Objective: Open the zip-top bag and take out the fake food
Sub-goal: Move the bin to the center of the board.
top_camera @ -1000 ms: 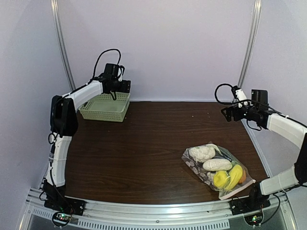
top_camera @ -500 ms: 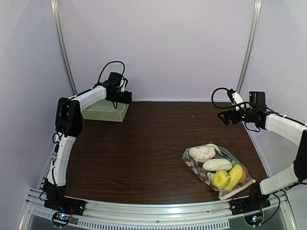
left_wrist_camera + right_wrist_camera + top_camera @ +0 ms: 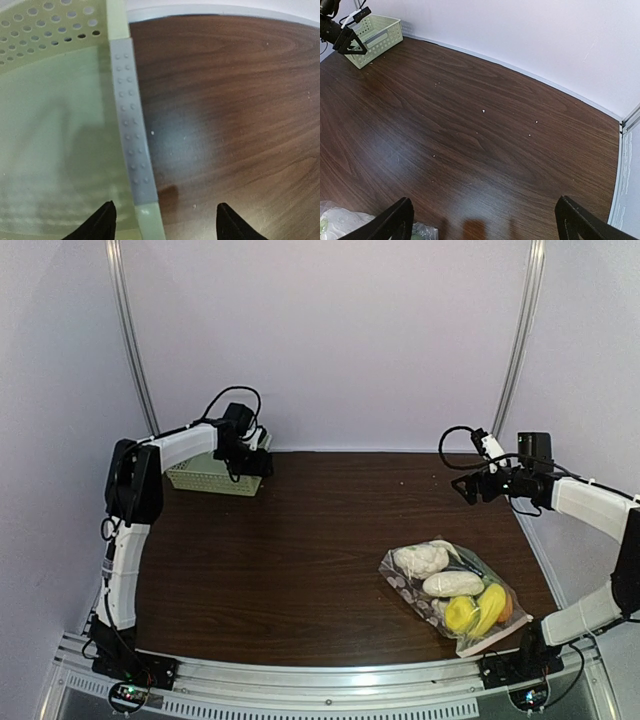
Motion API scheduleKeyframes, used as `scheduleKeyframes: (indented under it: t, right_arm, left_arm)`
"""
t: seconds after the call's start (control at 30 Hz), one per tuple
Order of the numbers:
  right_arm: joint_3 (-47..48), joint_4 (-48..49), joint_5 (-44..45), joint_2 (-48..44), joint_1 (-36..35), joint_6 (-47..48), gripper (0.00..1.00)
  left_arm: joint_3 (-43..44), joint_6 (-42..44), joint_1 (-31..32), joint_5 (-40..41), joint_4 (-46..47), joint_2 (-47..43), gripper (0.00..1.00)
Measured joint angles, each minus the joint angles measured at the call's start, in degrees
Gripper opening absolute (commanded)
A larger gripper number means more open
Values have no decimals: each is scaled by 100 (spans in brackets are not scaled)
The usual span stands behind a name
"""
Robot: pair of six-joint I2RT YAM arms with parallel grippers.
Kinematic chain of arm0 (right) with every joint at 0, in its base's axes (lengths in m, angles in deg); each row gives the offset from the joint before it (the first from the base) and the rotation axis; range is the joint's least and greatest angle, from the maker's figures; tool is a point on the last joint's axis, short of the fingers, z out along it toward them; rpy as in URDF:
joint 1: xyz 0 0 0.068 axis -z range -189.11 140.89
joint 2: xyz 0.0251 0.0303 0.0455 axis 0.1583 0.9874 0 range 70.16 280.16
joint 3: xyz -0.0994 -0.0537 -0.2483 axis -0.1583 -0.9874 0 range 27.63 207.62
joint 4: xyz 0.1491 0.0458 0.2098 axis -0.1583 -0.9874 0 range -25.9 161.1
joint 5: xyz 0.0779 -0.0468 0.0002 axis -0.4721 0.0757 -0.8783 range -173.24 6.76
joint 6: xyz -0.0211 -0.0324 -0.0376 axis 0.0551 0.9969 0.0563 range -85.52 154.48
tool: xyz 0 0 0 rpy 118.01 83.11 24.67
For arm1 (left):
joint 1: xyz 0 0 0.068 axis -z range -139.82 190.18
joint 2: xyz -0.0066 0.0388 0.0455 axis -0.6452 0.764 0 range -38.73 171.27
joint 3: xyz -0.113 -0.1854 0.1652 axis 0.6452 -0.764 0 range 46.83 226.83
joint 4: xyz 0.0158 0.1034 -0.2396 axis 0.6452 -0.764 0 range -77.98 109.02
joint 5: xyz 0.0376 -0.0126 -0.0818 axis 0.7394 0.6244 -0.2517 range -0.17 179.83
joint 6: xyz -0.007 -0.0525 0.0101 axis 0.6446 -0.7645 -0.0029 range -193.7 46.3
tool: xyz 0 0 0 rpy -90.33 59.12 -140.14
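**Plastic zip-top bag [image 3: 403, 585] lay full, arms off at the edges**

So the crinkly bag was flat on the dark wood table [image 3: 300, 540], lower right of the overhead frame. The fake food [image 3: 452, 583] was all inside it: two whitish lumps, a couple of yellow pieces, and a bit of orange peeking out at the right. Its pale zip strip [image 3: 492, 640] ran along the bottom-right edge.

Way over at the upper left, the left gripper [image 3: 165, 222] had its fingers apart, straddling the right rim of the pale green basket [image 3: 50, 125]. One tip was over the inside and the other over the table. Couldn't tell if either touched the rim.

At the right edge of the overhead frame, the right gripper [image 3: 487, 225] hung in the air, well apart from the bag. Its jaws were spread wide, with only tabletop showing between them.
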State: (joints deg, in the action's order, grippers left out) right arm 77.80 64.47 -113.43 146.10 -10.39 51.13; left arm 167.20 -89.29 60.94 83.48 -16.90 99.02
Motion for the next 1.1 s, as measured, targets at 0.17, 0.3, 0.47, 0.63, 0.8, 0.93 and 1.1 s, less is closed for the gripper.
scheduleKeyframes:
  t: [0.17,0.3,0.47,0.63,0.8,0.93,1.1]
  right_arm:
    - [0,-4,-79,0,0,13,100]
    - [0,-24,-111,7,-7,39,99]
    - [0,-57,-155,101,-31,103,99]
    - [0,-96,-214,166,-92,109,98]
    - [2,-142,-260,219,-173,109,98]
    - [2,-173,-260,243,-225,111,98]
    - [2,-177,-260,243,-236,107,99]
  left_arm:
    - [-968,24,157,-76,-411,-868,63]
    - [-1961,87,511,-271,-590,-1862,58]
    - [-4035,85,868,-619,-638,-3220,55]
    - [-5466,-46,798,-413,-990,-4262,67]
    - [-5495,-603,640,393,-743,-5307,74]
    - [-5431,-1386,352,741,52,-5399,70]
    - [-5101,-2295,256,780,905,-4439,70]
